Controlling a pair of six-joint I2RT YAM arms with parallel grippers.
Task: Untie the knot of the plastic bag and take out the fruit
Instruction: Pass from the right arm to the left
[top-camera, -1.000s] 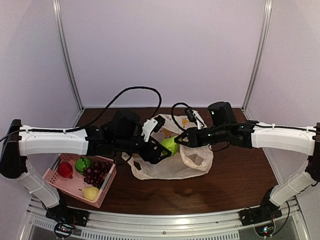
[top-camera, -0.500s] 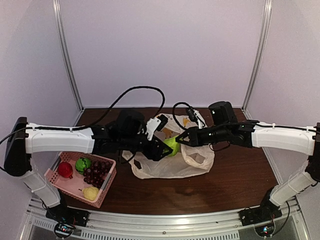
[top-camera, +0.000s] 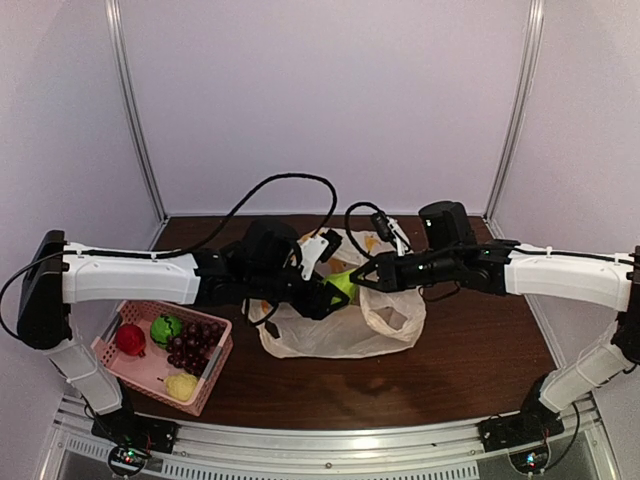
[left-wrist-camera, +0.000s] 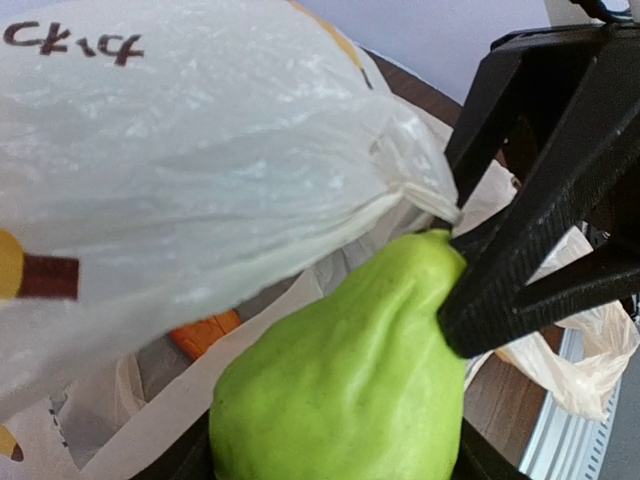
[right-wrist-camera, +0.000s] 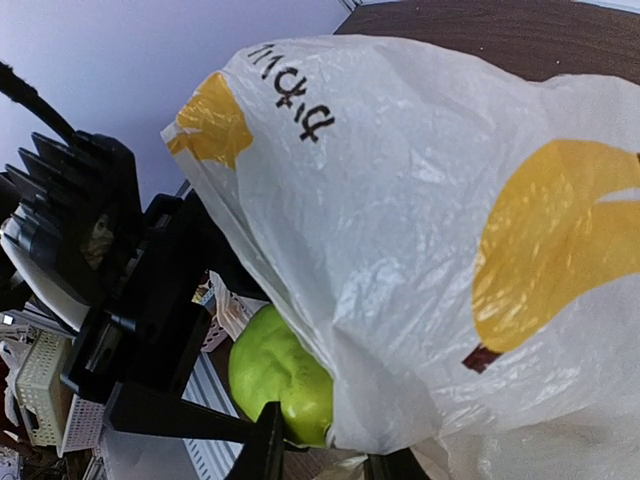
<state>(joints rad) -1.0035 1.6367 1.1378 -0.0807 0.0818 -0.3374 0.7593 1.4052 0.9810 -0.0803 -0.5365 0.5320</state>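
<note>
The bag (top-camera: 330, 340), mid-table, lies untied; four fruits (top-camera: 190, 345) fill the basket (top-camera: 98, 352) at the near left corner. Your right gripper (top-camera: 358, 278) pinches the bag's rim; your left gripper (top-camera: 338, 292) stands wide around the green pear (left-wrist-camera: 340, 390), grip unclear.

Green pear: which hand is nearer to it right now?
Left. The left hand grips the green pear; the right hand sits just beside its tip, pinching the plastic bag.

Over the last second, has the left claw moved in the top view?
Yes. The left claw, around the pear, has shifted slightly right, farther from the basket.
</note>
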